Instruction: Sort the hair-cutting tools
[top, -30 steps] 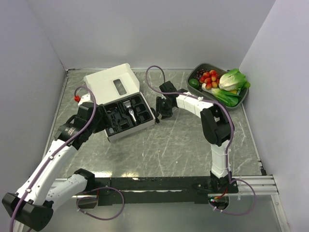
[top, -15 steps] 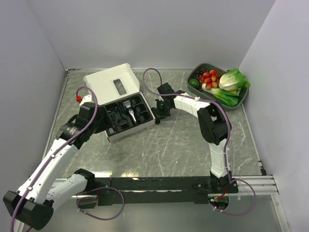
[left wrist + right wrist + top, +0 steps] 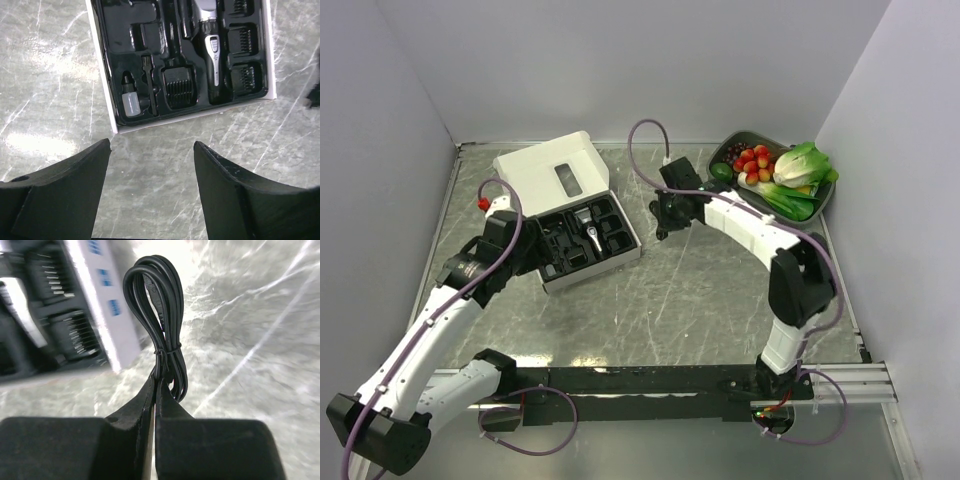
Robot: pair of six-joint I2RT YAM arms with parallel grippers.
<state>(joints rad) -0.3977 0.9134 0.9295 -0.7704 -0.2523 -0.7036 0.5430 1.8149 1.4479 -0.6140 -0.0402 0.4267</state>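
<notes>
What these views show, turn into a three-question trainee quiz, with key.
1. True or false: the left gripper is shut.
2. The right gripper holds: A) a tied bundle of black cable; B) steel scissors; C) nothing.
3. Where does the slim black-and-silver hair clipper lie?
Key: 1 false; 2 A; 3 in the black moulded plastic tray.
</notes>
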